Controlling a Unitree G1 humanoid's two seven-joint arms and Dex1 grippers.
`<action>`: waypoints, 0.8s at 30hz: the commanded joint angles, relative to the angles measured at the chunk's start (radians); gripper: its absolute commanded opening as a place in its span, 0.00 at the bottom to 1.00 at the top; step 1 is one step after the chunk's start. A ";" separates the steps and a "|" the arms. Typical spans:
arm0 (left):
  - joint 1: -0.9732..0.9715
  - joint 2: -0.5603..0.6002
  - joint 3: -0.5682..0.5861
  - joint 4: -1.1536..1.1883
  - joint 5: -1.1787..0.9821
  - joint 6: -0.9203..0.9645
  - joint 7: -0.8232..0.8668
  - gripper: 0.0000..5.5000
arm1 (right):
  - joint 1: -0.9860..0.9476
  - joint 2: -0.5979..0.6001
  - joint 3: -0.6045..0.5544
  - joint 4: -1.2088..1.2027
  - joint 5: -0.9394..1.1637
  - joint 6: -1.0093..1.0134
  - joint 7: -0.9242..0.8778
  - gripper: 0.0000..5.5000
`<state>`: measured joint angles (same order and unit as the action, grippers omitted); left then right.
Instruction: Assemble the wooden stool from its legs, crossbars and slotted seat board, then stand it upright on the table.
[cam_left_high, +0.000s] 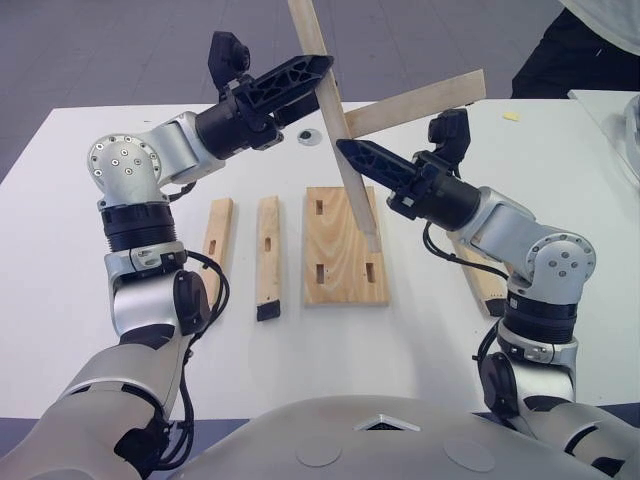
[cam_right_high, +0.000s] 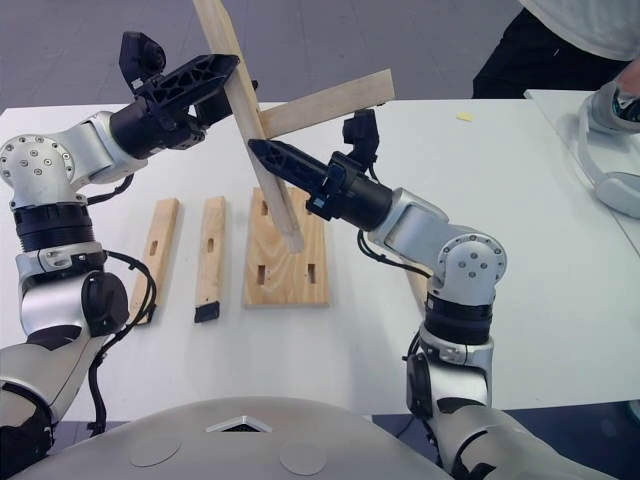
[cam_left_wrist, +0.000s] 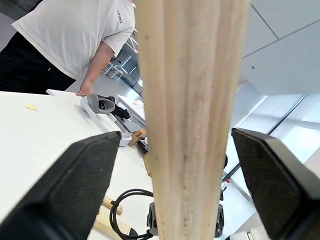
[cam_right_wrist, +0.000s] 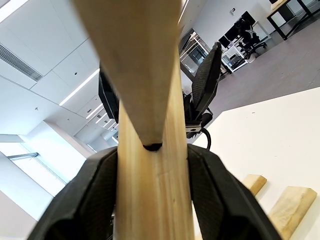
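- Left eye view: the slotted seat board (cam_left_high: 345, 275) lies flat on the table (cam_left_high: 50, 260), nearest the robot. Three of its slots show. The leg covers the place of the fourth.
- Two loose bars (cam_left_high: 217, 240) lie flat just to the robot's left of the seat board. A third piece (cam_left_high: 485, 285) lies to its right, partly under the right arm.
- The leg (cam_left_high: 355, 190) slants steeply above the seat board, with its lower end over the right side. Whether that end touches the board cannot be told.
- The right gripper (cam_left_high: 348, 150) sits above the seat board's far edge. Its pads (cam_right_wrist: 100, 200) pinch the leg on both faces.
- The left gripper (cam_left_high: 318, 68) is higher and beyond the seat board. Its fingers (cam_left_wrist: 85, 175) are spread to either side of the leg, with a gap visible on at least one side.
- The crossbar (cam_left_high: 420, 102) meets the leg just above the right gripper and runs up and away to the robot's right of the seat board.
- Procedure (judgement): the step appears to be seating the leg's end in a slot.
  - Close the left jaws on the leg before applying load.
  - Bring the leg upright over the slot and press along its axis.
  - Avoid twisting, which could lever the crossbar out of its joint.
- Markings: no label or writing can be read on the wooden parts or on either gripper.
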<state>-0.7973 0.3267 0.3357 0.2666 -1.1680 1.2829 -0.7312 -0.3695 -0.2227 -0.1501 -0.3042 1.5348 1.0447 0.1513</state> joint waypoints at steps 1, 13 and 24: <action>0.011 0.003 -0.012 -0.018 -0.003 0.020 0.004 0.63 | 0.016 -0.019 0.016 -0.004 0.017 -0.012 -0.010 0.38; 0.028 0.009 -0.013 -0.023 0.005 0.001 -0.007 0.38 | 0.024 -0.037 0.028 0.011 0.021 -0.030 -0.004 0.38; 0.043 0.024 -0.021 -0.016 0.021 -0.017 -0.014 0.38 | 0.021 -0.039 0.018 0.041 -0.015 -0.069 -0.029 0.60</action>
<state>-0.7529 0.3361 0.3168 0.2631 -1.1543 1.2666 -0.7381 -0.3495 -0.2524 -0.1260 -0.2651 1.5270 0.9795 0.1275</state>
